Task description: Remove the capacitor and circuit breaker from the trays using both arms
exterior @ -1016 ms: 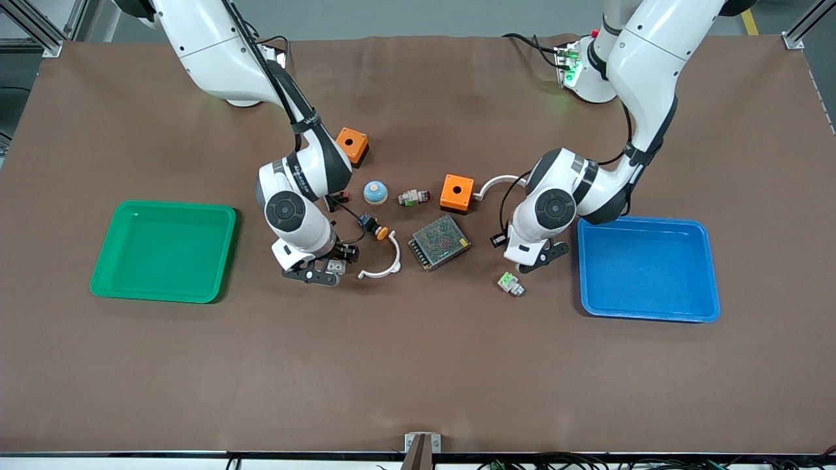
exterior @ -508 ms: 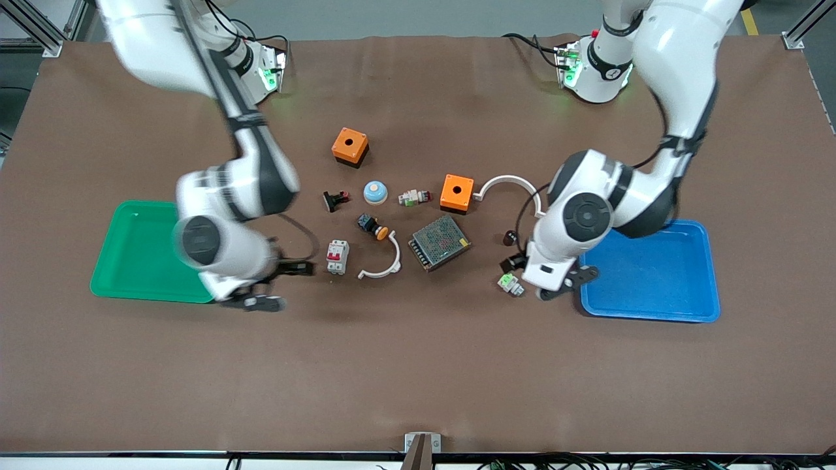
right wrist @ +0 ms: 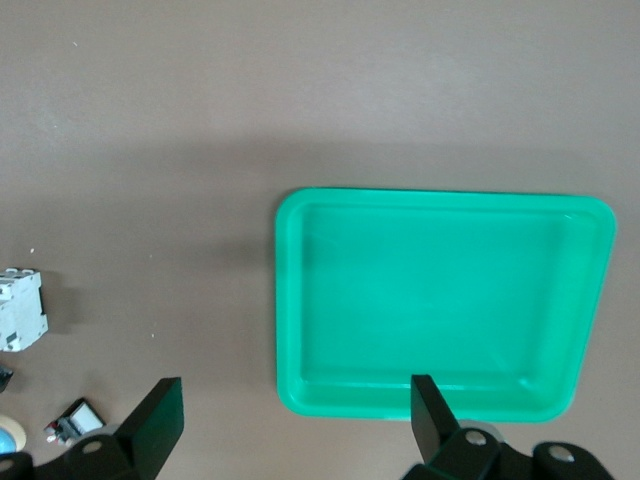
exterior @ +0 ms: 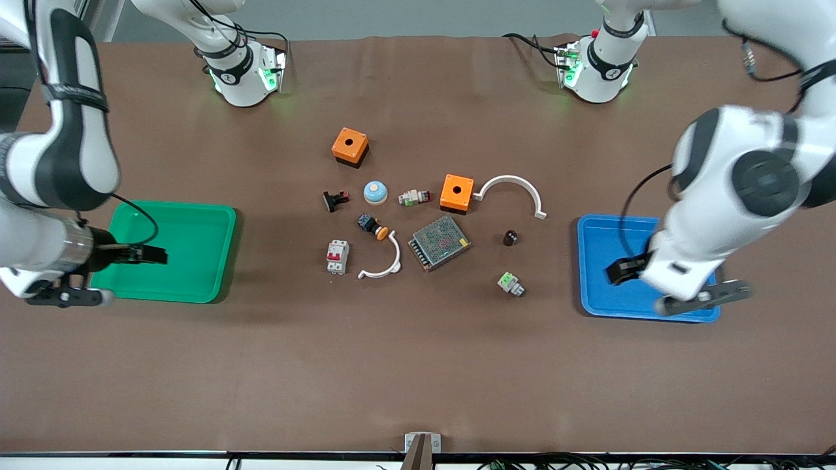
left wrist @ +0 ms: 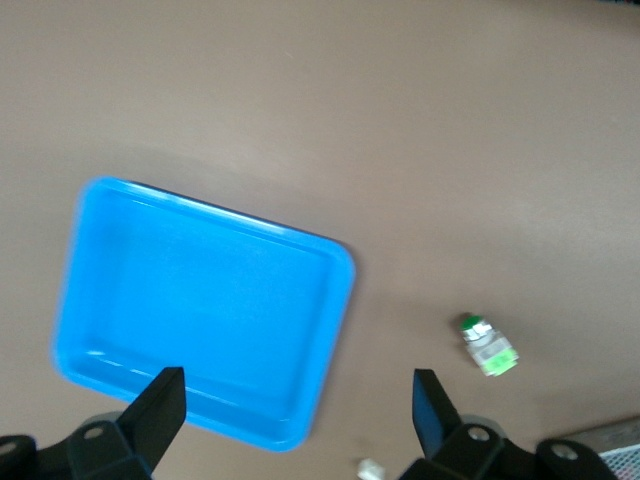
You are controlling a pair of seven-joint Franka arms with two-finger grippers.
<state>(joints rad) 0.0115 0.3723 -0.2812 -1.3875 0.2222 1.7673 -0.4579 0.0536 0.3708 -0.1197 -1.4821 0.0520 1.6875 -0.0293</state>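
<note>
the left gripper hangs over the blue tray with its fingers spread wide and nothing in them, and the right gripper hangs over the outer edge of the green tray, spread wide with nothing in it too. the capacitor sits on the brown table between the metal mesh box and the blue tray. the breaker lies on the table just beside the white curved piece, well apart from the green tray.
</note>
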